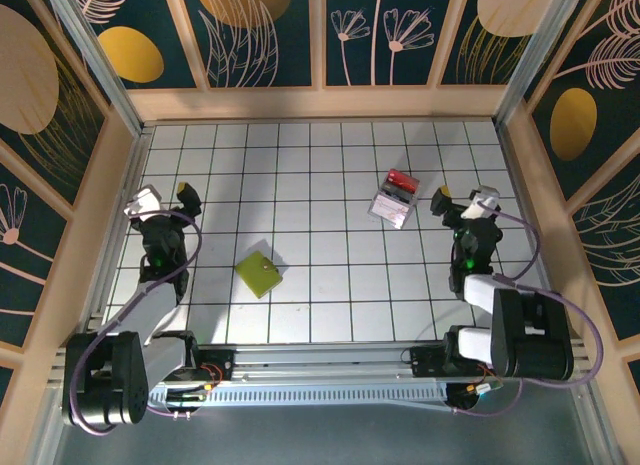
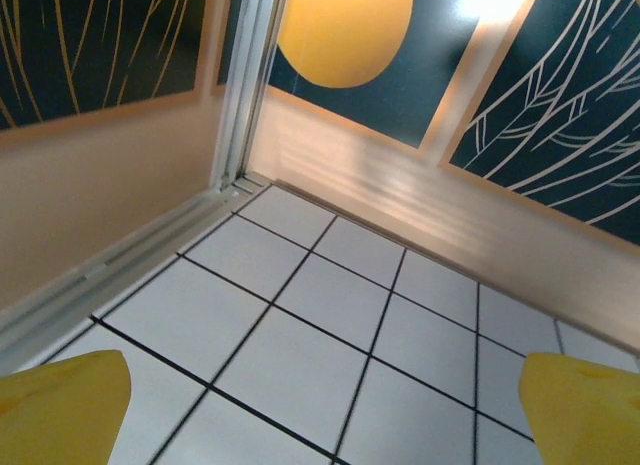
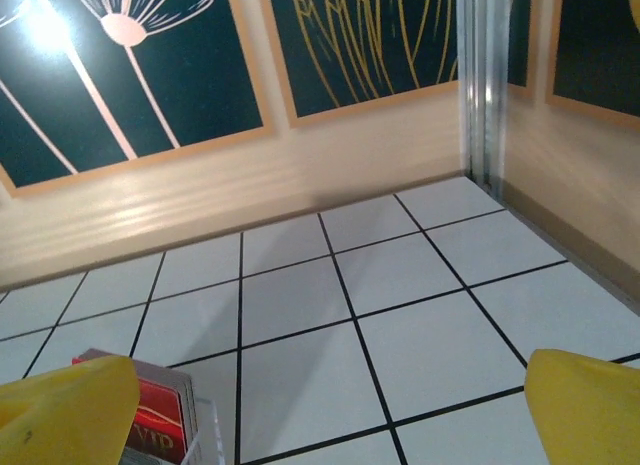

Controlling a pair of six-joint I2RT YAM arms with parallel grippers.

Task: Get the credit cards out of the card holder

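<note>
Jaws on both arms stand spread wide with nothing between them. In the left wrist view we see yellow fingertips (image 2: pixel 60 410) at the two bottom corners and only bare tile between them, and the right wrist view shows the same spread.

Nearest to us on the table (image 1: pixel 330 320) lies the card holder (image 1: pixel 259 273). It is flat, turned corner-on, and a little left of centre, between the two arms. We see only its yellow-green outer face and none of the pale inside, so we read it as folded shut. Whether any cards are inside is hidden from us.

Farther back, the left gripper (image 1: pixel 167 196) hangs over the left side of the table. The holder lies to its right and nearer to us, apart from it and not between its jaws. The right gripper (image 1: pixel 463 199) hangs over the right side, well apart from the holder.

Just left of the right gripper sits a clear plastic box of cards, with a red one (image 1: pixel 403 180) at its far end. The right wrist view catches that red edge at bottom left. We cannot tell whether these are credit cards.

If they are, we judge that part of the job is done. If not, nothing has been taken out yet. Either way, opening the holder and emptying it looks to be what is left.
</note>
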